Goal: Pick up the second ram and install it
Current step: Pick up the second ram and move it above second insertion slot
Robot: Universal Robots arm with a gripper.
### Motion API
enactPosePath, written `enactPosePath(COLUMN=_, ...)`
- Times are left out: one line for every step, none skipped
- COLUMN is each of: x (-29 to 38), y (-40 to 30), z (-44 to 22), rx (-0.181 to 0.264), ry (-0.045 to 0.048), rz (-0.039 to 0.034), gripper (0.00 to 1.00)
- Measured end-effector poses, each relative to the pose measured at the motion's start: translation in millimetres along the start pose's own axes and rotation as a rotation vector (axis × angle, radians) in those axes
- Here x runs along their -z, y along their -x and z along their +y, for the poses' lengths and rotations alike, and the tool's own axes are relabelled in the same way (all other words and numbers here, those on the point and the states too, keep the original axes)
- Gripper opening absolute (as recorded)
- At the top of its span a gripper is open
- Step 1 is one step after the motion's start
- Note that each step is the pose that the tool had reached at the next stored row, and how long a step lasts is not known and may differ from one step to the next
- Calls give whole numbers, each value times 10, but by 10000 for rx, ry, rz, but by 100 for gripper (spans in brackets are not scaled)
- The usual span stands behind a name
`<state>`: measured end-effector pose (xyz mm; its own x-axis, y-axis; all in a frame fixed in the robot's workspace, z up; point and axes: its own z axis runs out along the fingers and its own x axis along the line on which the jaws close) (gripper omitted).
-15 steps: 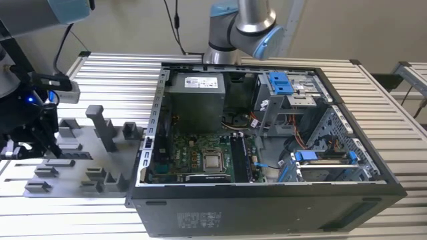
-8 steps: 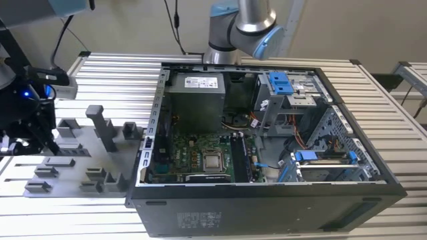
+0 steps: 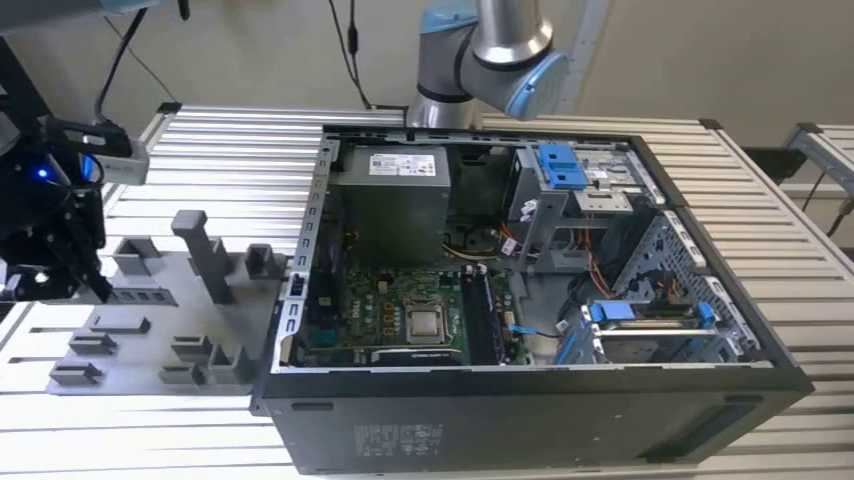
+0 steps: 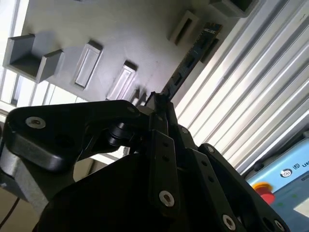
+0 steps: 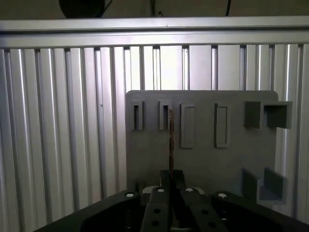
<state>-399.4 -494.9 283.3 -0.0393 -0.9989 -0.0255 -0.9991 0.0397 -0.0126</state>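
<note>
In both wrist views the second ram (image 5: 170, 140) shows as a thin dark strip running out from between my fingertips. My gripper (image 5: 170, 178) is shut on its near end. The ram (image 4: 190, 58) reaches out over the grey tray (image 4: 96, 29), in line with one of the tray's narrow slots (image 5: 165, 116); I cannot tell whether it is clear of that slot. In the exterior view my gripper (image 3: 91, 290) is at the far left, over the tray (image 3: 147, 345), with the ram (image 3: 140, 296) pointing toward the computer case.
The open computer case (image 3: 315, 250) lies to the exterior view's right of the tray. Inside are the green motherboard (image 3: 380, 300), a silver processor (image 3: 427, 322), a power supply (image 3: 390, 190) and blue-tabbed drive brackets (image 3: 561, 165). Upright posts (image 3: 200, 250) stand on the tray.
</note>
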Motion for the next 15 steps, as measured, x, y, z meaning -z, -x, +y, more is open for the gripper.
enactPosePath(x=14, y=0, z=0, rx=0, ry=0, rz=0, gripper=14)
enactPosePath(x=29, y=1, z=-1, rx=0, ry=0, rz=0, gripper=14)
enactPosePath(x=44, y=1, z=-1, rx=1, ry=1, rz=0, gripper=14)
enactPosePath(x=60, y=2, z=-1, rx=0, ry=0, rz=0, gripper=14)
enactPosePath(x=73, y=2, z=-1, rx=0, ry=1, rz=1, gripper=14)
enactPosePath(x=86, y=2, z=-1, rx=0, ry=0, rz=0, gripper=14)
enactPosePath(x=100, y=2, z=-1, rx=0, ry=1, rz=1, gripper=14)
enactPosePath(x=113, y=3, z=-2, rx=0, ry=0, rz=-1, gripper=14)
enactPosePath(x=127, y=3, z=-2, rx=0, ry=0, rz=0, gripper=14)
enactPosePath(x=142, y=4, z=-2, rx=0, ry=0, rz=0, gripper=14)
enactPosePath(x=158, y=4, z=-2, rx=0, ry=0, rz=0, gripper=14)
enactPosePath(x=175, y=4, z=-2, rx=0, ry=0, rz=0, gripper=14)
enactPosePath(x=193, y=5, z=-3, rx=0, ry=1, rz=1, gripper=14)
enactPosePath(x=209, y=5, z=-3, rx=0, ry=1, rz=0, gripper=14)
enactPosePath(x=226, y=5, z=-4, rx=2, ry=1, rz=1, gripper=14)
